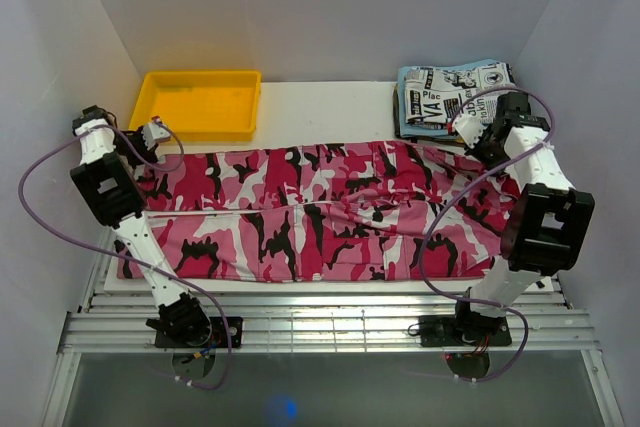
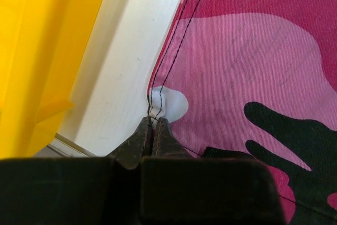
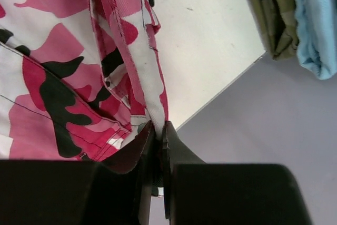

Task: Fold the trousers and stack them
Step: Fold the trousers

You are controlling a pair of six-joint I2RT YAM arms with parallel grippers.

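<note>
Trousers [image 1: 320, 212]: lay spread flat across tabletop [image 1: 330, 107]. Left pincer [image 2: 153, 124] was clamped on a hem corner, right pincer [image 3: 159, 127] on the opposite end's edge. Risk: both bites looked shallow; cloth could slip free on lifting, skewing the fold.

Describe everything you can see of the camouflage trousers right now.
The trousers are soft cloth in pink, magenta, white and black camouflage, spread flat across the white table, legs side by side, wrinkled mid-length. The left gripper is shut on a stitched far-edge corner; the right gripper pinches the far edge at the other end.
</note>
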